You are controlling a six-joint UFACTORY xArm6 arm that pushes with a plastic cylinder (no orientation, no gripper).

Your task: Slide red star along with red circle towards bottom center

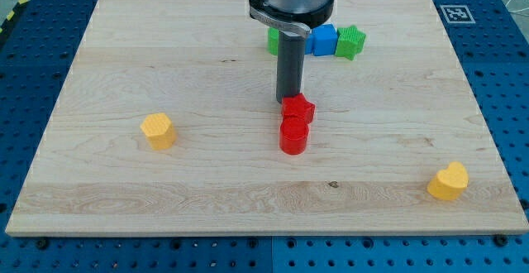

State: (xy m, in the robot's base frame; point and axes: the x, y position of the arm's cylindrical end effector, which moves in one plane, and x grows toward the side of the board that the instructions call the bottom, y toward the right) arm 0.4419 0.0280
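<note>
The red star (pixel 298 107) lies near the board's middle, touching the red circle (pixel 293 136) just below it. My tip (pixel 288 100) stands right at the red star's upper left edge, touching it or nearly so. The dark rod rises from there to the arm's head at the view's top centre.
A yellow hexagon (pixel 157 130) lies at the left. A yellow heart (pixel 449 181) lies at the bottom right. A blue block (pixel 324 40) and a green star (pixel 350 42) sit at the top, with another green block (pixel 272 40) partly hidden behind the rod. The wooden board (pixel 124 198) has blue table around it.
</note>
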